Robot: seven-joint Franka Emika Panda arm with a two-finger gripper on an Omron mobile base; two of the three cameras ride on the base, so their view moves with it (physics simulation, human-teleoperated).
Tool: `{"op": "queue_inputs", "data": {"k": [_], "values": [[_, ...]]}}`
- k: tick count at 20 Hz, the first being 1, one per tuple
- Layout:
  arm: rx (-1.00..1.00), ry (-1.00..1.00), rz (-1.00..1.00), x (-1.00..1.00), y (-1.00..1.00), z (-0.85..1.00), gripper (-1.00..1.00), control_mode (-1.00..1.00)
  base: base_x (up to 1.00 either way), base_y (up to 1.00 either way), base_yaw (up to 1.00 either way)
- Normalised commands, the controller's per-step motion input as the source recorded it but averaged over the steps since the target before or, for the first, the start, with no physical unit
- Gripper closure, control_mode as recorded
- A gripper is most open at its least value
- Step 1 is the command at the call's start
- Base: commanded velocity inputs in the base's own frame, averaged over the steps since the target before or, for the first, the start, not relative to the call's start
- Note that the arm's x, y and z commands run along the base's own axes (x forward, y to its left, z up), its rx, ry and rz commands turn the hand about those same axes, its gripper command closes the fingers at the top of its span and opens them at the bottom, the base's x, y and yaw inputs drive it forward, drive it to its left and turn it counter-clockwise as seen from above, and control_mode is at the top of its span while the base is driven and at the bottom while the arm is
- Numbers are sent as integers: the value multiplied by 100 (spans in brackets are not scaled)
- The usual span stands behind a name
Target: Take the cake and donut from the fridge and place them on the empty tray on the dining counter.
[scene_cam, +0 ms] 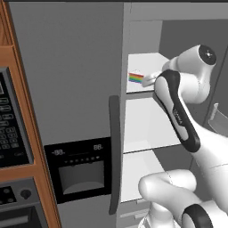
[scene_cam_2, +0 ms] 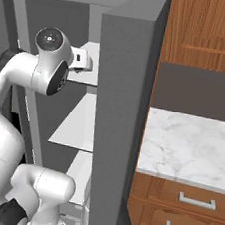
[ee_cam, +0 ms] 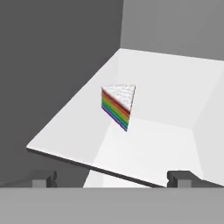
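The cake (ee_cam: 118, 105), a rainbow-layered wedge with white icing, stands upright on an upper white shelf (ee_cam: 175, 96) of the fridge (scene_cam: 67, 71), whose right side stands open. The cake (scene_cam: 136, 77) sits near that shelf's front left. My gripper (ee_cam: 111, 179) is open, just in front of the shelf edge, a short way from the cake and not touching it, with nothing between its fingers. In the left base view the gripper (scene_cam: 149, 80) is right beside the cake. The donut, the tray and the dining counter are out of view.
The fridge's open door (scene_cam_2: 116, 115) stands close to the right of my arm. Lower white shelves (scene_cam: 147, 124) sit below. A black dispenser panel (scene_cam: 80, 169) and a long dark handle (scene_cam: 114, 151) are on the shut door. A marble counter with wooden drawers (scene_cam_2: 185, 144) lies right.
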Motion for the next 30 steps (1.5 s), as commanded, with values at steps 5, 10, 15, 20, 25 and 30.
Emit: {"op": "queue_inputs", "data": {"k": [5,10,15,20,25,30], "values": [[0,3,9,52,0,-10,-100,-100,0,0,0],[0,7,4,52,0,-6,-100,-100,0,0,0],[0,1,1,55,3,-13,-100,-100,0,0,0],[-4,0,0,48,19,-36,-100,-100,0,0,0],[-3,0,0,43,14,-24,-100,-100,0,0,0],[0,0,0,41,0,-8,-100,-100,0,0,0]]}}
